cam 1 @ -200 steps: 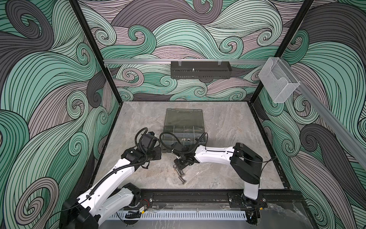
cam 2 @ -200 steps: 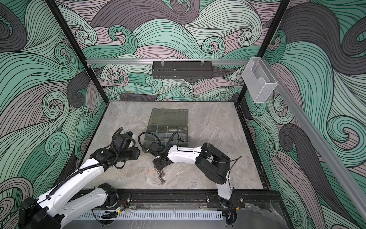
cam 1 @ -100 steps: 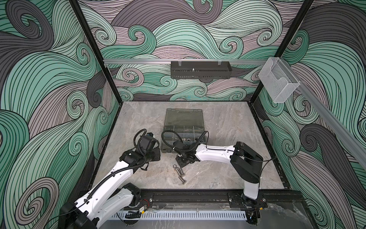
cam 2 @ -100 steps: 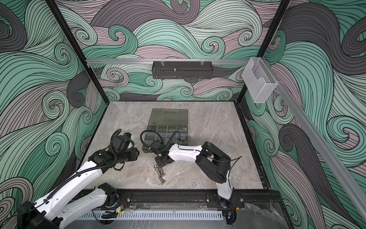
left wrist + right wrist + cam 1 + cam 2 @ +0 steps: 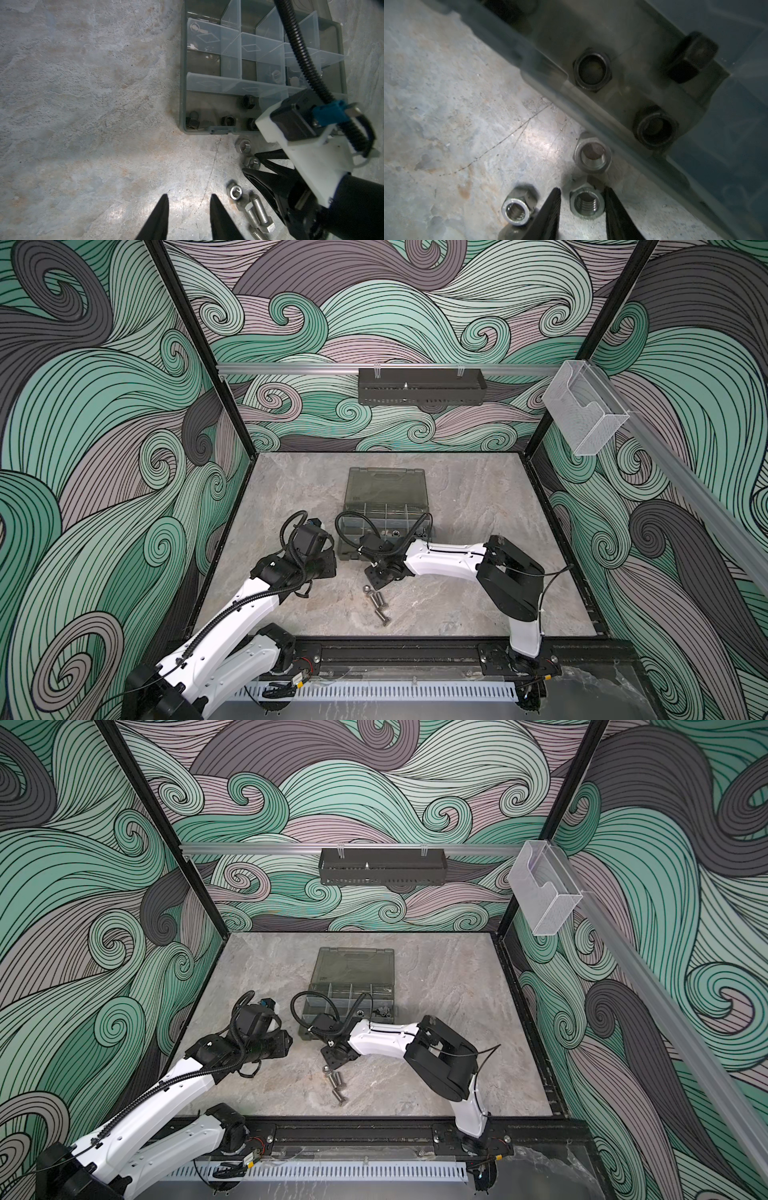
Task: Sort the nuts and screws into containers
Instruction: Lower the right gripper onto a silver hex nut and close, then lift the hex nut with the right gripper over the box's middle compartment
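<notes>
While between parted jaws of right gripper (image 5: 582, 188), shiny threaded silver hex nut (image 5: 585, 204); left gripper (image 5: 188, 195) parted

Black perforated tray (image 5: 420, 386) hangs on the back rail (image 5: 291, 369); white wire-mesh box (image 5: 584, 414) on the side rail (image 5: 685, 485); marbled tabletop (image 5: 478, 497) below.

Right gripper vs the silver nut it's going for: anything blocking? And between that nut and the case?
Nothing blocks the right gripper: its open jaws straddle the silver nut on the table. A second nut lies between it and the organiser case, whose front wall the nut must be lifted over.
</notes>
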You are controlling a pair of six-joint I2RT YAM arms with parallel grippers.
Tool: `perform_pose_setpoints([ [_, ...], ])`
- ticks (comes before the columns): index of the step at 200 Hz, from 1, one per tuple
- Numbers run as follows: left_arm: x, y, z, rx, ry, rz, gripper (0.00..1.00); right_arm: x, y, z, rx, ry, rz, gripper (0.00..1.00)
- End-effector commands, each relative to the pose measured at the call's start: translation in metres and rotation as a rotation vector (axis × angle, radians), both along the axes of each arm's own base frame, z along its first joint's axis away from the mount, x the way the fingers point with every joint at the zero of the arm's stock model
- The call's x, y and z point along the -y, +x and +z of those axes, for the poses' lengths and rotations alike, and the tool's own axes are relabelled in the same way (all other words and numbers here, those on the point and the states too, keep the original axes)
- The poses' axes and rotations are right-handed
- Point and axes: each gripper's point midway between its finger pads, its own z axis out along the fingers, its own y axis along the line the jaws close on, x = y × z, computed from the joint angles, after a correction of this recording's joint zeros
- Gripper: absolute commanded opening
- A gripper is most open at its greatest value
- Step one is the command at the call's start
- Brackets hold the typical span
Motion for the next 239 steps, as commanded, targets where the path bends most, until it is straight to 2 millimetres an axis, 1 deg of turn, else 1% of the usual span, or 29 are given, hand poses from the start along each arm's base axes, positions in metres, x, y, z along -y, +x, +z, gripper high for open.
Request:
perform_pose_setpoints([
  [1,-0.005,-0.002,0.001,-0.002,0.001,0.024,0.37,0.007,0.0,-0.009,-0.009,-0.046,-0.01,0.36],
  [32,-0.006,-0.003,-0.001,-0.003,0.001,0.025,0.37,0.016,0.003,-0.013,0.011,-0.086,-0.022,0.33],
  [59,-0.006,-0.003,-0.002,-0.004,0.002,0.024,0.37,0.02,0.003,-0.014,0.016,-0.102,-0.02,0.27],
  [82,-0.006,-0.003,-0.002,-0.003,0.003,0.025,0.37,0.021,0.003,-0.009,0.023,-0.095,-0.02,0.23],
  [105,-0.006,-0.003,-0.003,-0.006,0.004,0.026,0.37,0.019,0.004,-0.003,0.03,-0.079,-0.017,0.22],
  [152,-0.006,-0.003,-0.003,-0.007,0.001,0.026,0.37,0.014,0.006,0.022,0.06,-0.027,-0.008,0.21],
  [174,-0.006,-0.004,-0.003,-0.01,-0.002,0.026,0.37,0.013,0.008,0.038,0.085,0.002,-0.004,0.21],
  [194,-0.005,-0.004,-0.004,-0.012,-0.004,0.027,0.37,0.013,0.013,0.058,0.118,0.03,0.001,0.21],
  [218,-0.005,-0.005,-0.005,-0.015,-0.009,0.027,0.37,0.018,0.026,0.081,0.158,0.058,-0.006,0.22],
  [239,-0.004,-0.006,-0.005,-0.017,-0.017,0.024,0.37,0.026,0.046,0.095,0.191,0.075,-0.027,0.22],
])
